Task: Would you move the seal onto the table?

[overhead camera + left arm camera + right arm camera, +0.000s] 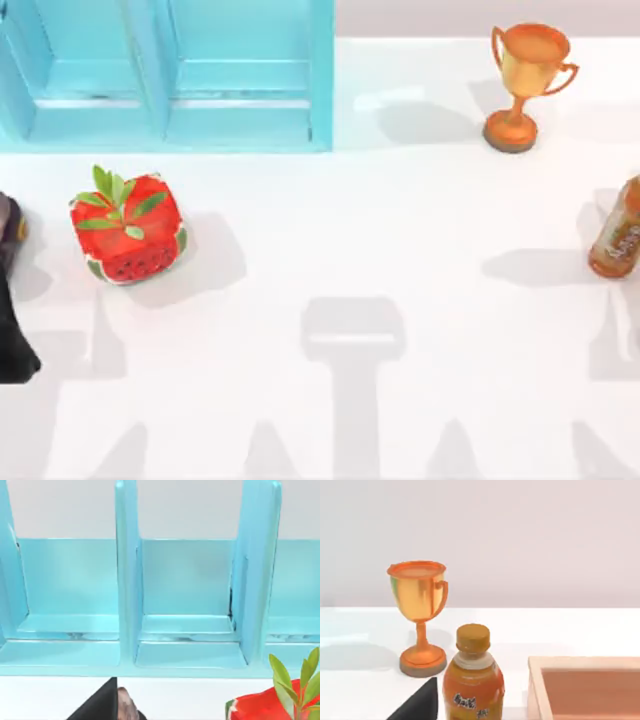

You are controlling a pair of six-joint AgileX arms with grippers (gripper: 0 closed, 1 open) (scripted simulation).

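Note:
The seal (8, 222) is a small brown block at the table's far left edge, also seen low in the left wrist view as the seal (127, 706). My left gripper (8, 245) is right at the seal, and its arm runs down the left edge. I cannot tell whether the gripper holds the block or whether the block rests on the white table (400, 250). My right gripper (427, 707) sits low at the table's right side, just in front of an orange bottle (472, 680).
A red watermelon cube (128, 228) with green leaves stands just right of the seal. The light-blue cabinet (170, 75) fills the back left. A gold trophy (525, 85) stands at the back right, the orange bottle (618, 232) at the right edge, a tan wooden box (590, 687) beside it.

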